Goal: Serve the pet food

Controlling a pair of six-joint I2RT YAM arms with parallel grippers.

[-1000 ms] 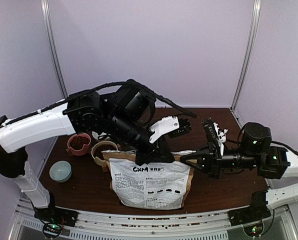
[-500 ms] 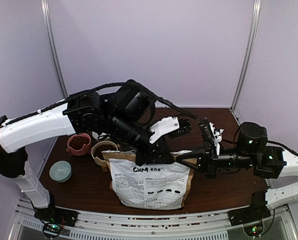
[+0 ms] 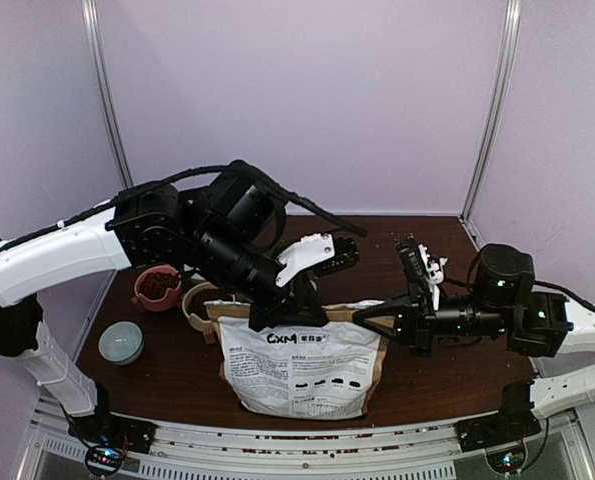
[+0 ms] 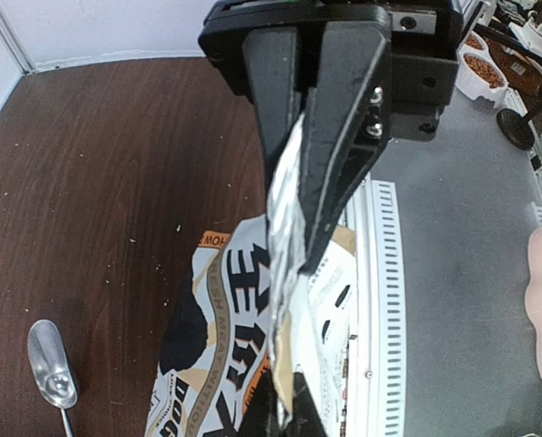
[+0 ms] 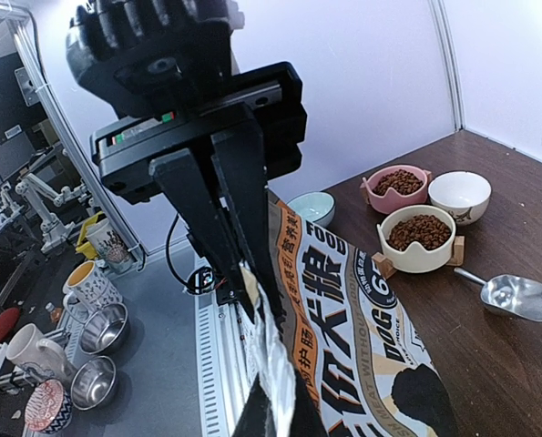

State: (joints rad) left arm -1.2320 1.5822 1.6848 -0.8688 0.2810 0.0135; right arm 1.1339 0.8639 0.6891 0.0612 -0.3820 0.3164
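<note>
1. My left pincer (image 4: 293, 232) is pressed together on the top edge of the bag (image 3: 302, 365). The foil lip is sandwiched between its two fingers near the middle of the bag's top.
2. My right pincer (image 5: 257, 305) is likewise clamped on that same lip, at the right end. The pinched top edge runs left to right between my two pincers, and the bag stands upright at the near middle of the desk (image 4: 116, 164).
3. I cannot tell from here whether the bag's mouth is sealed or parted, and whatever it holds is hidden.
4. The pet food (image 5: 420, 230) I can see is reddish-brown kibble already lying in the cream bowl (image 5: 416, 261). There is more in the pink bowl (image 5: 372, 194) just beyond it. Both bowls stand left of the bag's top left corner and a little farther back.
5. So the food and bowls lie to the left and far side of my grip. My left arm is the nearer one, and my right would have to cross over the bag to reach them.
6. The scoop (image 5: 516, 298) lies flat on the desk on the bag's far side, beside the cream bowl, apart from both pincers.
7. A white bowl (image 5: 459, 196) sits beside the pink one with no food in it, and a teal bowl (image 3: 120, 342) stands nearer, at the left.
8. I judge that serving is only partly done. Either pincer would have to let go of the lip before it could take the scoop.
</note>
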